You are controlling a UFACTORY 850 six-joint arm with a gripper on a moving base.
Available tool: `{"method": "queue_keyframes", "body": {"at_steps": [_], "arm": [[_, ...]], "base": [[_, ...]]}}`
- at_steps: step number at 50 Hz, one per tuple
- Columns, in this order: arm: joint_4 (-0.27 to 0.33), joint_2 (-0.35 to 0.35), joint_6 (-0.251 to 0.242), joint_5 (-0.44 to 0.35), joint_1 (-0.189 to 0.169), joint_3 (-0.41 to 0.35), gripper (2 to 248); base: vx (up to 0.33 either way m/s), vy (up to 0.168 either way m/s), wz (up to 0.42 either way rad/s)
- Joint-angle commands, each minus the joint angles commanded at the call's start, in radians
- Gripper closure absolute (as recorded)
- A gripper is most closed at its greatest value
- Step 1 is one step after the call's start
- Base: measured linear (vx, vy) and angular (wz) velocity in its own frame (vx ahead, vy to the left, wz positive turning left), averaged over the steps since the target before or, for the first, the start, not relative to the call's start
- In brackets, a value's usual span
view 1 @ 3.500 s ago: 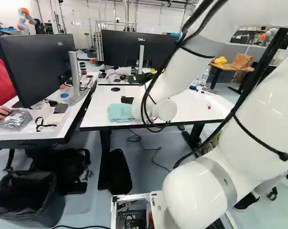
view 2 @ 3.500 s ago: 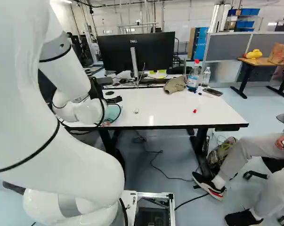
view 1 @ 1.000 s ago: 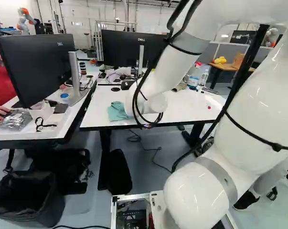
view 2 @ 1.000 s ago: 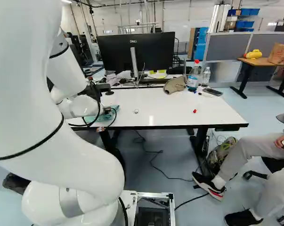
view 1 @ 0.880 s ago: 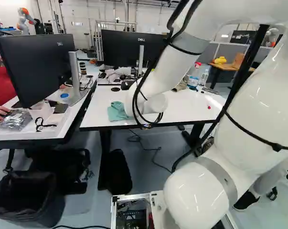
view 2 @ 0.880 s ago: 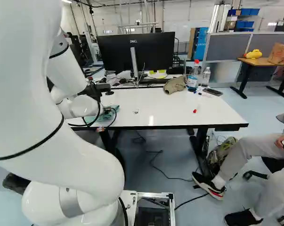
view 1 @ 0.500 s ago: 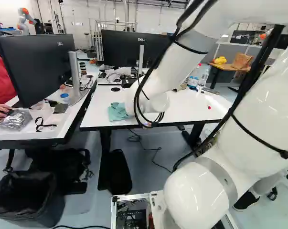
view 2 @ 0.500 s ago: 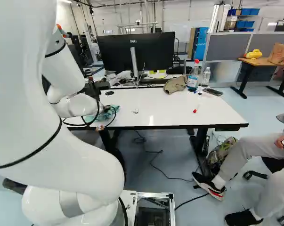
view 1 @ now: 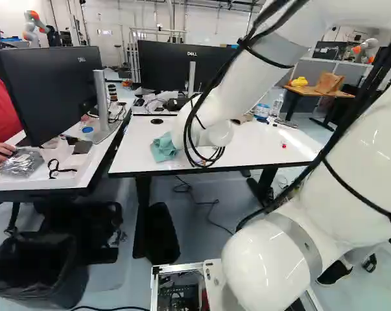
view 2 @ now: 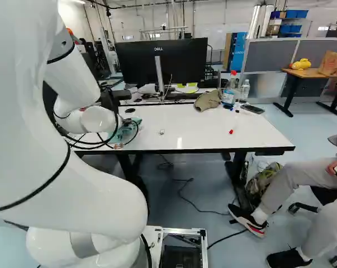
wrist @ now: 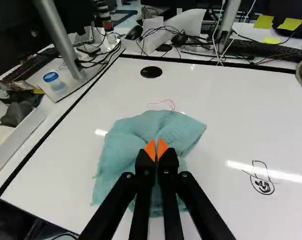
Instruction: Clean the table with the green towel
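Note:
Dark parts of my gripper [view 2: 127, 122] show beside the green towel [view 2: 124, 133] in the right base view; the arm hides it in the left base view. In the wrist view the gripper [wrist: 156, 150] has its orange tips together at the middle of the crumpled green towel [wrist: 118, 155], shut on a fold of it. The towel lies on the white table [wrist: 216, 115]. A thin red scribble [wrist: 167, 102] is just beyond the towel, and a black drawn mark [wrist: 262, 185] lies off to its side.
A black disc [wrist: 151, 72] is set in the tabletop beyond the towel. A monitor [view 2: 161, 60] stands behind the table. Bottles [view 2: 245, 89], a beige cap [view 2: 208, 100] and a red bit [view 2: 231, 132] are towards its right. Another desk with a monitor [view 1: 52, 91] adjoins on the left.
The arm's wrist has shifted and turned over the table's left part. The towel, neatly folded earlier, is crumpled and still lies in about the same place. The base has not moved.

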State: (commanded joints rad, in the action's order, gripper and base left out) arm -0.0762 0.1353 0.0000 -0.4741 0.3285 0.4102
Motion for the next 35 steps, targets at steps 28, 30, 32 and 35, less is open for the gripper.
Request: {"method": "queue_keyframes", "body": {"at_steps": [28, 30, 32, 35], "arm": [[0.000, -0.122, 0.000, 0.000, -0.029, 0.141, 225], [0.000, -0.133, 0.000, 0.000, -0.029, 0.152, 225], [0.000, -0.145, 0.000, 0.000, -0.029, 0.164, 225], [0.000, -0.161, 0.000, 0.000, -0.028, 0.181, 225]], "base": [[0.000, 0.000, 0.000], [0.000, 0.000, 0.000], [0.000, 0.000, 0.000], [0.000, 0.000, 0.000]]}}
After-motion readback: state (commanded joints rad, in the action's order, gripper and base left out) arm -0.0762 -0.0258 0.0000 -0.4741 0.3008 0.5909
